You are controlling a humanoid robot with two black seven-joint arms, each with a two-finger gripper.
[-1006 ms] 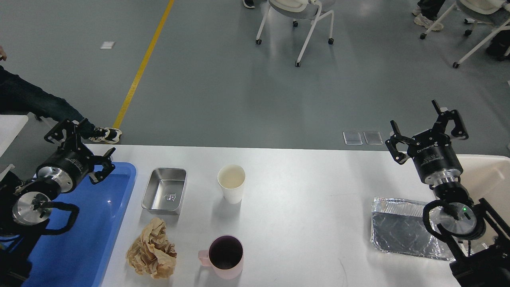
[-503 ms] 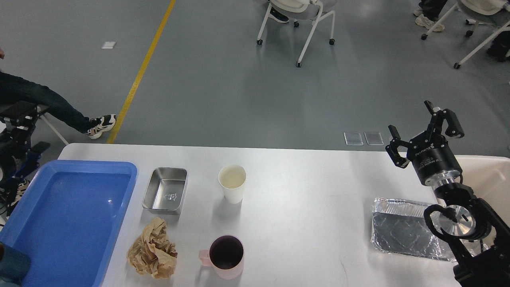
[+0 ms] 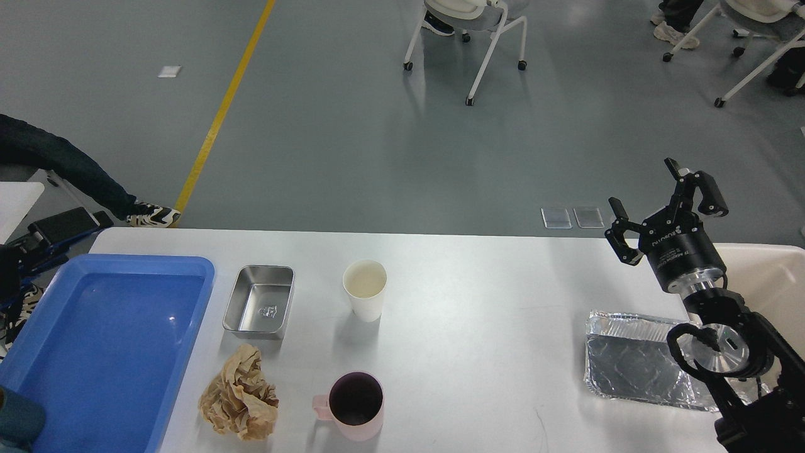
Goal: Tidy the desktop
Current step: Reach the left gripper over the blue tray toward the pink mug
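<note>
The white desktop holds a small steel tray, a white paper cup, a crumpled ball of brown paper, a pink mug and a foil tray. My right gripper is open and empty. It is raised over the table's far right edge, above and behind the foil tray. My left gripper is in view at the left edge.
A blue plastic tray with a teal cup in its near left corner lies at the left end of the table. A beige bin stands at the right end behind my right arm. A person's leg and rolling chairs are on the floor beyond.
My left arm, which hung over the blue tray a second ago, has pulled back to the left edge of view. My right gripper has barely moved, still open.
</note>
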